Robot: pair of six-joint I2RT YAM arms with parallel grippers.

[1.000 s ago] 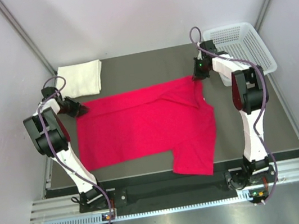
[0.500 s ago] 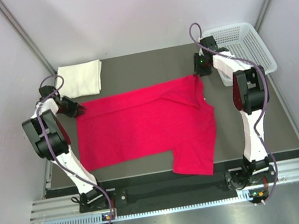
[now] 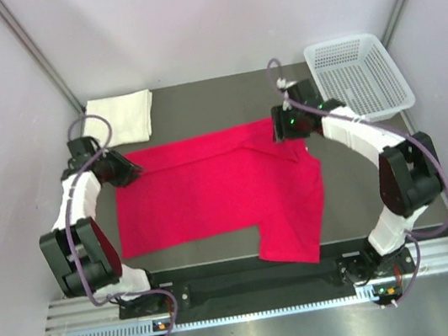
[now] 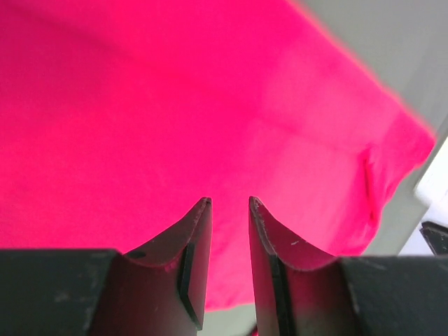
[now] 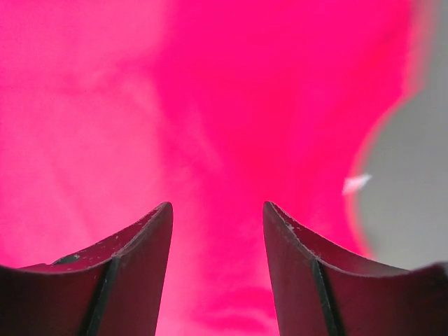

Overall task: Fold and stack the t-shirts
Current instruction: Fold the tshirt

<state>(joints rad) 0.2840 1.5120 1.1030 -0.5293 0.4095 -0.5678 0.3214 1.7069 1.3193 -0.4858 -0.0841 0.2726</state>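
On the dark table (image 3: 213, 101), between the two arms, the red t-shirt (image 3: 211, 191) lies spread flat. Its collar end points right and one sleeve juts toward the near edge. The cream-white t-shirt (image 3: 121, 118), folded into a compact rectangle, sits at the far left corner, apart from the red one.

Left gripper (image 3: 126, 168): poised at the far left corner of the red cloth. Its wrist view shows the jaws a narrow slot apart with nothing between them. Right gripper (image 3: 281, 127): above the far edge near the collar, jaws spread wide and gripping nothing. Whether either fingertip touches the fabric cannot be told.

Handling, by judgement: the red shirt is light, limp cloth that will sag, drape and drag on the mat rather than hold any shape. It is best pinched at its edge. The hem corner and the shoulder seam by the collar offer doubled fabric, and lifting both together should keep the fold line straight.

Container: a white mesh basket (image 3: 358, 74) stands at the far right corner. No cloth is seen inside it.
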